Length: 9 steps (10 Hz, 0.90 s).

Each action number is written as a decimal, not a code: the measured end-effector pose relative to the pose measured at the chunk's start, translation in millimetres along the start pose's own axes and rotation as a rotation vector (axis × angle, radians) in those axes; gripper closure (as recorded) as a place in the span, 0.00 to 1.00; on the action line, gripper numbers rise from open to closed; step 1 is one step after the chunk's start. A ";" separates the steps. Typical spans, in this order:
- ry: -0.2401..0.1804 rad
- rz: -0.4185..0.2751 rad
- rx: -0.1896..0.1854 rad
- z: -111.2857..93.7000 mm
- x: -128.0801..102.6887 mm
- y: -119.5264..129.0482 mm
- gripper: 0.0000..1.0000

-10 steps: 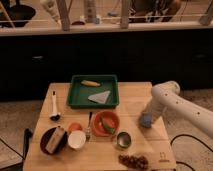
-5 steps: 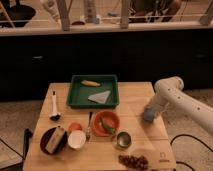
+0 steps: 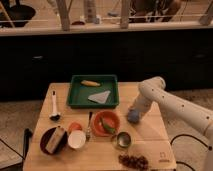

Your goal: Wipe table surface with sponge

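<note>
On the desk [image 3: 150, 142], the green tray [image 3: 92, 105] holds a yellow item [image 3: 90, 83] and a pale grey triangular cloth [image 3: 100, 97]. The orange bowl [image 3: 95, 128] holds something green [image 3: 107, 125], with a small tin [image 3: 123, 139] just beside it. Right of the bowl, the claw [image 3: 134, 114] sits down at the light-blue sponge [image 3: 133, 118] on the desk; whether it is clamped on the sponge cannot be told.

Warm, dim light is shed from above; everything is blurred, the gripper [image 3: 134, 115] at centre right included; the upper middle is left dark.
</note>
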State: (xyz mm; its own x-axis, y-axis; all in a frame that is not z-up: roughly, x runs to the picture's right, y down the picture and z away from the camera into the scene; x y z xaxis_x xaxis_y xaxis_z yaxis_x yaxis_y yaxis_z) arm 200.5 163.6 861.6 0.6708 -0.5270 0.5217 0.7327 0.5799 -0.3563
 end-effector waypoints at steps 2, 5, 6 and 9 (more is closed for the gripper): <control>-0.003 0.014 -0.001 -1.4 -2.6 6.3 1.00; 0.007 0.072 -0.016 -8.9 27.9 35.2 1.00; 0.009 0.092 -0.016 -11.8 44.6 44.2 1.00; 0.016 0.138 -0.020 -17.1 78.5 50.7 1.00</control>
State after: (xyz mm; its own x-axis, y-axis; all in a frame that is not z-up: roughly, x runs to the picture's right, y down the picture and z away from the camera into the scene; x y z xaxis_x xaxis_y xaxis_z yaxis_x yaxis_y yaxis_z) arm 292.2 141.0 871.3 0.7672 -0.4532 0.4539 0.6352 0.6351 -0.4395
